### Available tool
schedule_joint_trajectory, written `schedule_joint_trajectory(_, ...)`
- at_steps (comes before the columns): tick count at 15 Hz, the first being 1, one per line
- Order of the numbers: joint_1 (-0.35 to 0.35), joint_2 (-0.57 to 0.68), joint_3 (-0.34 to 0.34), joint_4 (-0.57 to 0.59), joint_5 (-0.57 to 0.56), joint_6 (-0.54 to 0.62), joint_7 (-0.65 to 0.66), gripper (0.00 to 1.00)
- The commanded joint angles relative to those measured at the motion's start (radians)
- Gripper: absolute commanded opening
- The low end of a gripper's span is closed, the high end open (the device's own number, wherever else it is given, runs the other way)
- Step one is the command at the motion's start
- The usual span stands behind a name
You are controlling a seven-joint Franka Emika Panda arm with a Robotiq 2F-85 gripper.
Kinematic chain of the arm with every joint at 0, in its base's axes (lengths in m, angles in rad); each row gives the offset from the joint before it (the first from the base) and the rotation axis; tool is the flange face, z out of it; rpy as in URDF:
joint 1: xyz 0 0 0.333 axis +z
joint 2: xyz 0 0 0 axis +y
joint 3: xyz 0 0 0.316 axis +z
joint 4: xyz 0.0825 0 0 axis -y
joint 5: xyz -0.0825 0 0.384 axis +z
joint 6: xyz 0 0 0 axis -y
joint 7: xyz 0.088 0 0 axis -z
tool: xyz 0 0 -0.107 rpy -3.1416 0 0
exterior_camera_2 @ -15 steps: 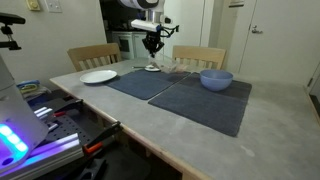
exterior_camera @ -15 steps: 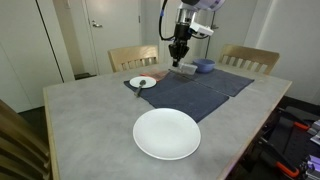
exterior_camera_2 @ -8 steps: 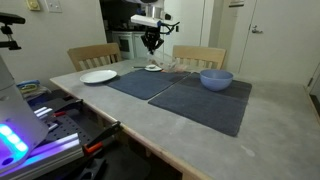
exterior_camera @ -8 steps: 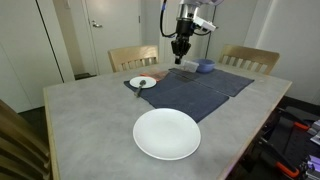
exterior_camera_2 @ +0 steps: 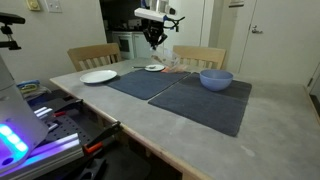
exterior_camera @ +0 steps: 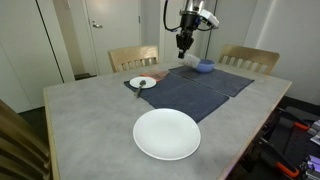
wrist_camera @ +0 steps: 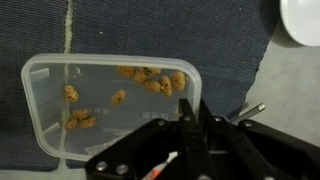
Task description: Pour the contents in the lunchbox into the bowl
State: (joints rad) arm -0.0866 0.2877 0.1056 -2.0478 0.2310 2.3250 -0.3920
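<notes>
**Item:** small shallow rectangular lunchbox of clear greyish plastic (wrist_camera: pixel 110 108), rounded corners, open-topped.
- It is held up in the pincer above a dark blue cloth mat (wrist_camera: pixel 150 30) near the far edge of the table (exterior_camera: pixel 90 125).
- Brown food morsels (wrist_camera: pixel 150 78) are sitting loose along its walls.
- Handling, by judgement: light and thin-walled, likely flexing under a squeeze, and slick. The morsels are likely to slide once it is tilted.
- Best hold: one short wall, over the rim and clear of the food, leaving the opposite end as the spout.

**Item:** black pincer (wrist_camera: pixel 195 112), fingers drawn together and gripping the lunchbox by its wall.
- In the wrist view its tips are showing over the lunchbox's right end.
- In both exterior views it is holding the lunchbox up in the air.

**Item:** small round light-blue bowl (exterior_camera_2: pixel 216 82).
- It is standing on the mat to the right of the lunchbox, near it but apart.
</notes>
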Motion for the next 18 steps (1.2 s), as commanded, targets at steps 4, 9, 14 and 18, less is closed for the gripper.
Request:
schedule_joint_trajectory(4, -0.055, -0.039, -0.008, 0.053, 0.116, -0.160, -0.170, 0.02)
schedule_joint_trajectory(9, -0.042, -0.029, -0.025, 0.074, 0.150, -0.171, -0.192, 0.10)
schedule_joint_trajectory(14, -0.038, -0.022, -0.025, 0.073, 0.149, -0.170, -0.189, 0.10)
schedule_joint_trajectory(18, -0.039, -0.018, -0.025, 0.081, 0.148, -0.179, -0.189, 0.02)
